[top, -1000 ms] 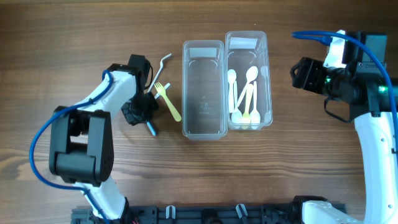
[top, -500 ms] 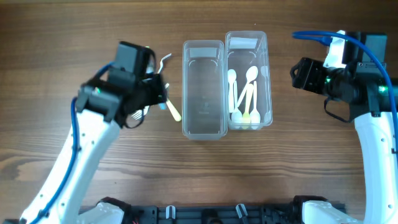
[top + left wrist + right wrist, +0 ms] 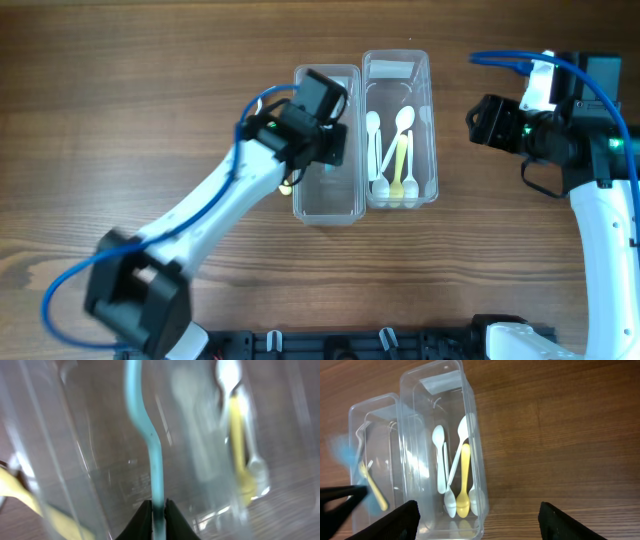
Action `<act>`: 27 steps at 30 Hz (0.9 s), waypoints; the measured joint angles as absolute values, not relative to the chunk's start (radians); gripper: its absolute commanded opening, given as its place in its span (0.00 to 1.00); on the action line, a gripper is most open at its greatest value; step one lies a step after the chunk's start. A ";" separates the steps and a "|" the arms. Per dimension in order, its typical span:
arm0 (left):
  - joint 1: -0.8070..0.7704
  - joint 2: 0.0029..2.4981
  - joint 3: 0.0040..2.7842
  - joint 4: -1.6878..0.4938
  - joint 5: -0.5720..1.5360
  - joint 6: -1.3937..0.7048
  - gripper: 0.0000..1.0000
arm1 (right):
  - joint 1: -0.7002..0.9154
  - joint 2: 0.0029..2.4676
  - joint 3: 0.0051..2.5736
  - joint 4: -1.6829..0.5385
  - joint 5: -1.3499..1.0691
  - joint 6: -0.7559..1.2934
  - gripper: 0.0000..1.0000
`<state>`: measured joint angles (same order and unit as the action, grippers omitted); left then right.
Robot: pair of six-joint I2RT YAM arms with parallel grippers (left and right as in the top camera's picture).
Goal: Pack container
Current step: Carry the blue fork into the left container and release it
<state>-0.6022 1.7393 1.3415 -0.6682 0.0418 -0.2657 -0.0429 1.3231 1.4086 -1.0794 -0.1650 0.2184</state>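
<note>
— Where is the light-blue plastic utensil [image 3: 150, 440]?
— It is pinched at its handle end in the left gripper [image 3: 158, 507], with the jaws narrow around it. It hangs above the empty clear plastic tub [image 3: 326, 71]. Its head is blurred, so I cannot tell if it is a fork or a spoon.
— And the neighbouring tub?
— The second clear plastic tub [image 3: 396, 58] sits against it on the right arm's side and holds white and yellow plastic spoons [image 3: 398, 165]. A yellow plastic fork [image 3: 372, 487] lies on the wooden table [image 3: 150, 60], just beside the empty tub.
— What about the right gripper [image 3: 474, 118]?
— It is spread wide, holding nothing, and well apart from the tubs.
</note>
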 measured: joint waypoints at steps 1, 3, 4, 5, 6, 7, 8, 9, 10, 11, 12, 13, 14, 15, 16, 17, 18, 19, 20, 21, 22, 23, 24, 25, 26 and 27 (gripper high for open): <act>-0.602 1.764 1.340 -0.674 0.047 -0.260 0.65 | -0.043 1.323 1.409 -1.081 -0.165 0.218 0.76; -0.602 1.782 1.339 -0.693 0.054 -0.257 0.80 | -0.043 1.323 1.409 -1.082 -0.165 0.218 0.76; -0.602 1.782 1.341 -0.717 0.058 -0.256 0.82 | -0.043 1.323 1.409 -1.082 -0.165 0.216 0.76; -0.602 1.778 1.343 -0.737 0.059 -0.256 0.85 | -0.043 1.323 1.409 -1.082 -0.165 0.215 0.76; -0.602 1.773 1.353 -0.770 0.059 -0.255 0.90 | -0.043 1.323 1.409 -1.084 -0.165 0.213 0.76; -0.602 1.769 1.364 -0.798 0.056 -0.252 0.95 | -0.043 1.323 1.409 -1.084 -0.165 0.211 0.76; -0.601 1.760 1.383 -0.832 0.046 -0.249 0.99 | -0.043 1.323 1.409 -1.084 -0.165 0.210 0.76; -0.601 1.750 1.399 -0.852 0.036 -0.244 0.99 | -0.043 1.323 1.409 -1.085 -0.165 0.208 0.76; -0.599 1.733 1.417 -0.874 0.017 -0.245 1.00 | -0.043 1.323 1.409 -1.085 -0.165 0.205 0.76; -0.594 1.711 1.434 -0.893 -0.006 -0.245 1.00 | -0.043 1.323 1.409 -1.085 -0.165 0.204 0.76; -0.587 1.686 1.446 -0.912 -0.029 -0.245 1.00 | -0.043 1.323 1.409 -1.085 -0.165 0.203 0.76; -0.575 1.661 1.454 -0.929 -0.052 -0.245 1.00 | -0.043 1.323 1.409 -1.085 -0.165 0.200 0.76; -0.563 1.643 1.460 -0.945 -0.070 -0.245 0.99 | -0.043 1.323 1.409 -1.086 -0.165 0.200 0.76; -0.551 1.629 1.464 -0.963 -0.090 -0.245 0.99 | -0.043 1.323 1.409 -1.087 -0.165 0.200 0.76; -0.527 1.615 1.468 -0.989 -0.114 -0.244 0.99 | -0.043 1.323 1.409 -1.089 -0.165 0.199 0.76; -0.506 1.610 1.469 -1.005 -0.129 -0.240 0.99 | -0.043 1.323 1.409 -1.089 -0.165 0.199 0.76; -0.478 1.609 1.469 -1.020 -0.145 -0.228 0.99 | -0.043 1.323 1.409 -1.089 -0.165 0.197 0.76; -0.444 1.617 1.469 -1.031 -0.150 -0.210 0.99 | -0.043 1.323 1.409 -1.089 -0.165 0.196 0.76; -0.422 1.626 1.468 -1.033 -0.153 -0.196 0.96 | -0.043 1.323 1.409 -1.089 -0.165 0.196 0.76; -0.392 1.640 1.466 -1.033 -0.149 -0.181 0.88 | -0.043 1.323 1.409 -1.089 -0.165 0.196 0.76; -0.364 1.658 1.464 -1.032 -0.138 -0.168 0.79 | -0.043 1.323 1.409 -1.089 -0.165 0.196 0.76; -0.345 1.675 1.461 -1.032 -0.124 -0.170 0.74 | -0.043 1.323 1.409 -1.089 -0.165 0.196 0.76; -0.321 1.700 1.459 -1.030 -0.101 -0.167 0.73 | -0.043 1.323 1.409 -1.089 -0.165 0.196 0.76; -0.303 1.726 1.457 -1.026 -0.083 -0.183 0.73 | -0.043 1.323 1.409 -1.089 -0.165 0.196 0.76; -0.294 1.745 1.456 -1.021 -0.070 -0.207 0.73 | -0.043 1.323 1.409 -1.089 -0.165 0.196 0.75; -0.284 1.771 1.452 -1.012 -0.053 -0.243 0.73 | -0.043 1.323 1.409 -1.089 -0.165 0.196 0.75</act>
